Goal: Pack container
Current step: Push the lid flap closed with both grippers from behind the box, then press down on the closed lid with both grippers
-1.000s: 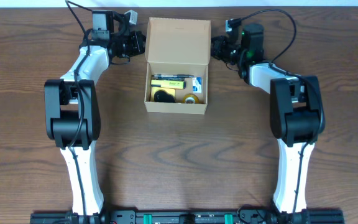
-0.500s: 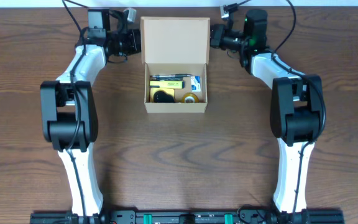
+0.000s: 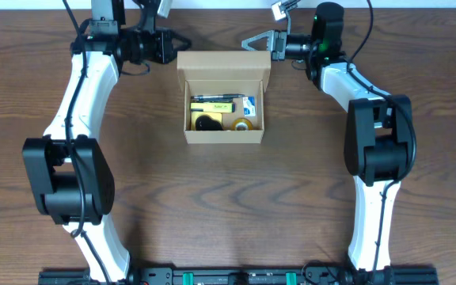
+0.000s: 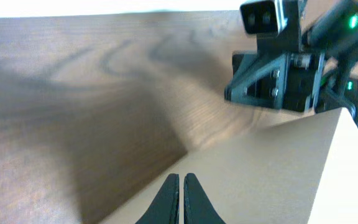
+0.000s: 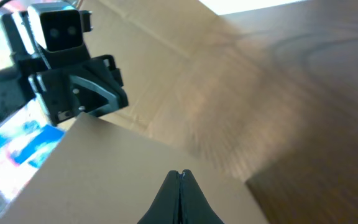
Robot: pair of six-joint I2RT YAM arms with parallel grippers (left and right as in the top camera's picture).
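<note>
Two grippers with fingers pressed together, flanking the raised flap of the container [image 3: 224, 136].

Stands at the far middle of the wooden table [image 3: 212, 206], between both arms, lid [image 3: 223, 65] up at the back. Holds a yellow pen [image 3: 214, 104], a black round item [image 3: 206, 122], a yellow tape roll [image 3: 244, 125] and a blue-and-white packet [image 3: 248, 105]. Left gripper [image 4: 181, 180] by the flap's left edge, fingers pinched tight, nothing between them, tips over bare cardboard; right gripper [image 5: 180, 177] by the right edge, likewise narrowed to a point, gripping nothing. Cannot tell whether either tip touches the flap.
</note>
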